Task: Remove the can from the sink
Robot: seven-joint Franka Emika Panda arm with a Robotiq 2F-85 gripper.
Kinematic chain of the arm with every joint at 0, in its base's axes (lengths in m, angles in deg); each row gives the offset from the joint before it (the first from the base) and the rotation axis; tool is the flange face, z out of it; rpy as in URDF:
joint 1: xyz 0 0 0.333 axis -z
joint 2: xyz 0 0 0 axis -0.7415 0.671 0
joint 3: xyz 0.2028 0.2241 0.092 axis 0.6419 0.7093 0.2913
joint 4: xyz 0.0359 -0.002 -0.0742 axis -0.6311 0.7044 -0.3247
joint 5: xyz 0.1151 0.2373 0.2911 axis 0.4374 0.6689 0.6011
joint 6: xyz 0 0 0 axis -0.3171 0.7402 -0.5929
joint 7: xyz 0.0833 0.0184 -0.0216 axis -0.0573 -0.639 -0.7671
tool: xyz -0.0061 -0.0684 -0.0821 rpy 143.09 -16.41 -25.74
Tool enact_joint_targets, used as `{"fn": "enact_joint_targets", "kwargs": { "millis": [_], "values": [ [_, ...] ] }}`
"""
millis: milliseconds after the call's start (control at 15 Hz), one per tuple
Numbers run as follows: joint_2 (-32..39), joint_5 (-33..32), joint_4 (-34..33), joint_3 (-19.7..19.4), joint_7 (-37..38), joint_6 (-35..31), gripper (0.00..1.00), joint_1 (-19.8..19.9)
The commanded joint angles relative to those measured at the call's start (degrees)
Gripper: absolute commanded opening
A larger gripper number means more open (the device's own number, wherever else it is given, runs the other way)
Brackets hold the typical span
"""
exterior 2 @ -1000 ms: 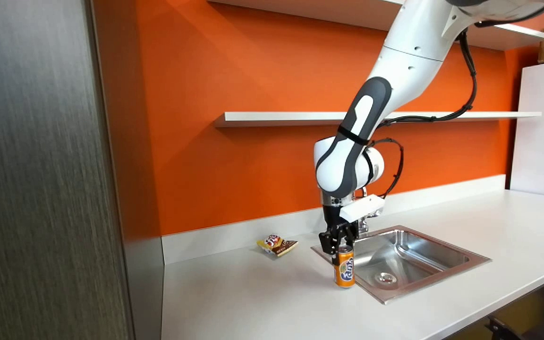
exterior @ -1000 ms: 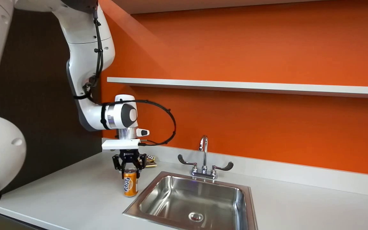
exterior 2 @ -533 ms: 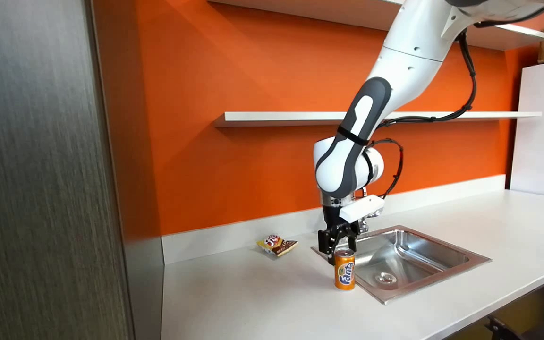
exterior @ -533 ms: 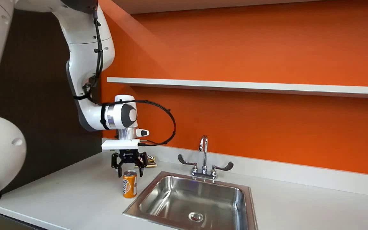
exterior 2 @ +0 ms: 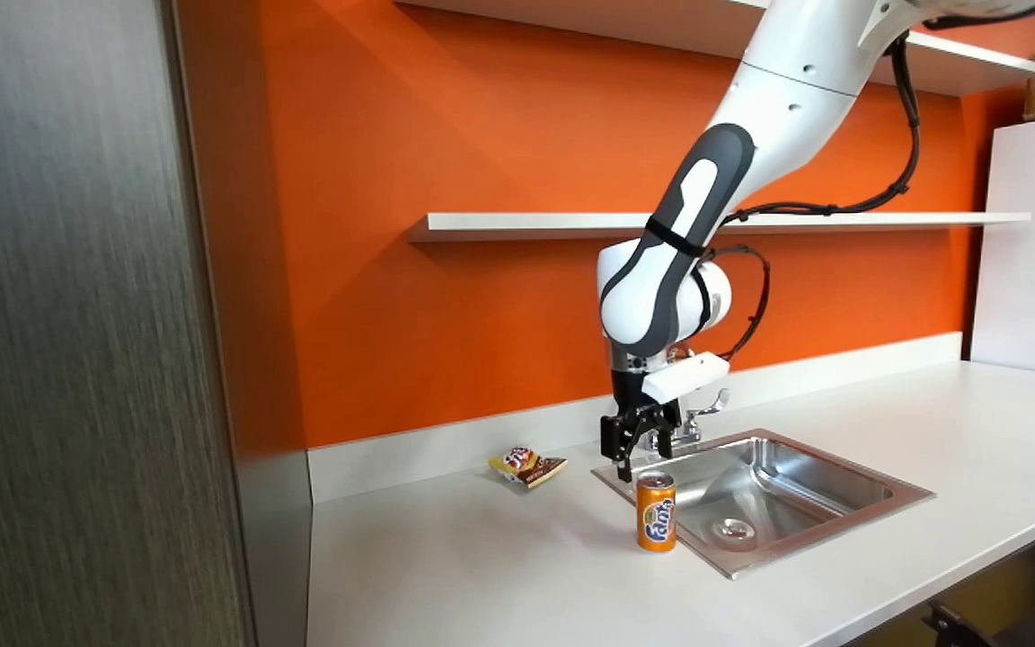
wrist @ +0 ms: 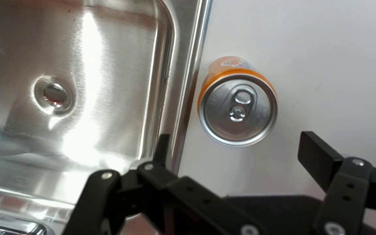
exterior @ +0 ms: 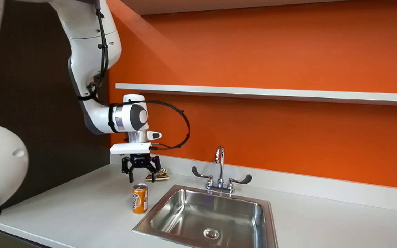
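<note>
“Wrist view: how were the fingers (wrist: pixel 318 160) set?”

“Spread wide. In both exterior views the gripper (exterior: pixel 142 179) hung above the Fanta can (exterior 2: pixel 657 517), and a small gap showed between its tips and the can.”

“Where was the can, then?”

“Upright on the countertop (exterior 2: pixel 446 557), just left of the sink (exterior: pixel 269 220). The wrist view showed a narrow strip of countertop between the can and the sink's left rim, so that side was tight.”

“Where was there more room?”

“To the left, where the countertop ran in a broad stretch as far as the dark panel (exterior: pixel 47 103). The countertop's near edge lay well apart from the can.”

“And on the far side?”

“A yellow-and-brown snack packet (exterior 2: pixel 526 467) lay near the backsplash (exterior: pixel 184 167), well apart from the can. The chrome faucet (exterior: pixel 221 168) rose at the sink's far rim, and the long white shelf (exterior: pixel 264 92) jutted out higher than the gripper.”
</note>
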Motion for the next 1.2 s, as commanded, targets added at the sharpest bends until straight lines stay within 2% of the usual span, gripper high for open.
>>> {"fn": "enact_joint_targets", "kwargs": {
  "millis": [0,467,933,1000,1133],
  "values": [
    [-5.4,-0.5,2.5,0.5,3.4,2.7,1.0,0.4],
    [-14.6,1.9,8.7,1.0,7.5,6.0,1.0,1.7],
    [-25.6,4.3,17.3,1.4,7.3,10.5,1.0,3.3],
    [-20.5,3.9,13.9,1.6,6.1,8.6,1.0,3.3],
    [-22.9,4.2,15.8,1.6,6.1,9.1,1.0,3.5]
  ]
}}
